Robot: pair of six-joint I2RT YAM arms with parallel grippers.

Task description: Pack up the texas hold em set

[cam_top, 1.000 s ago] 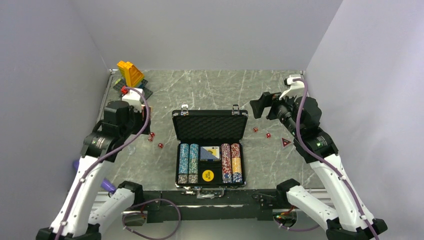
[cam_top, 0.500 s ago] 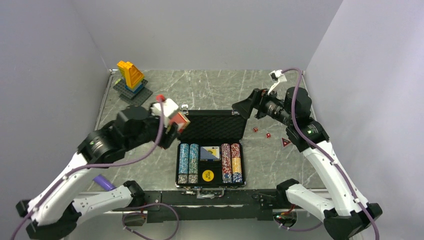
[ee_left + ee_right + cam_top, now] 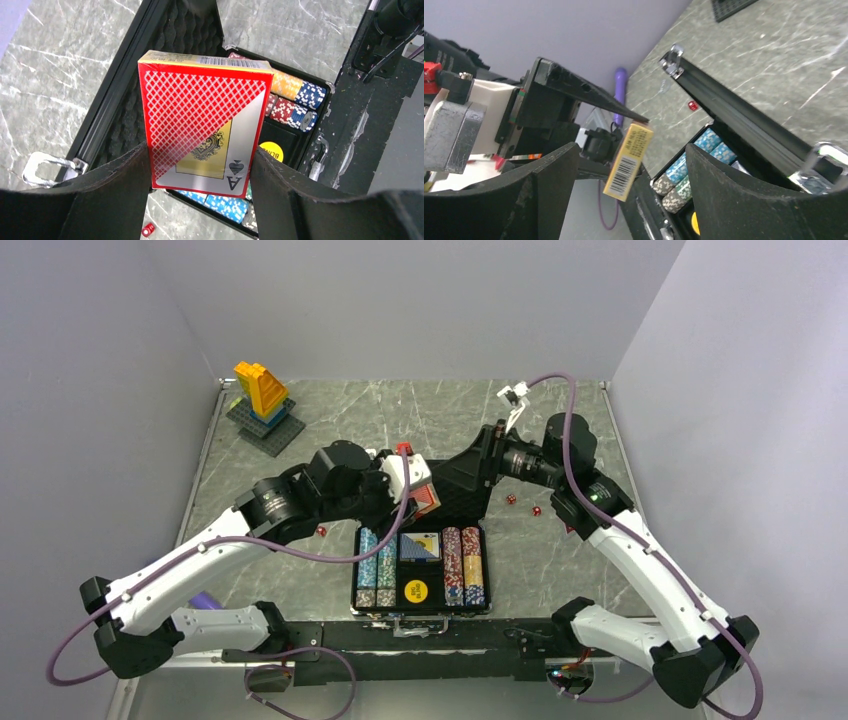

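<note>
The black case (image 3: 356, 570) lies open near the front edge, holding rows of striped chips (image 3: 463, 565) and a blue card deck (image 3: 420, 546). Above its foam lid (image 3: 165, 65), my left gripper (image 3: 200, 175) is shut on a red card deck (image 3: 205, 120), gripping it by its long sides. My right gripper (image 3: 631, 185) faces it from the right, open. The red deck's barcode end (image 3: 629, 162) hangs beyond the tips of the right fingers, not yet between them. Small red dice (image 3: 510, 500) lie on the table to the right of the case.
A yellow-blue brick tower (image 3: 262, 390) stands on a dark baseplate at the back left. Another red die (image 3: 321, 531) lies left of the case. A purple object (image 3: 620, 95) lies at the table's near left. Grey walls close in both sides.
My left arm has swung right, carrying the red deck from the table's left side to over the case lid. My right arm has moved left to meet it, and its jaws have narrowed a little.
</note>
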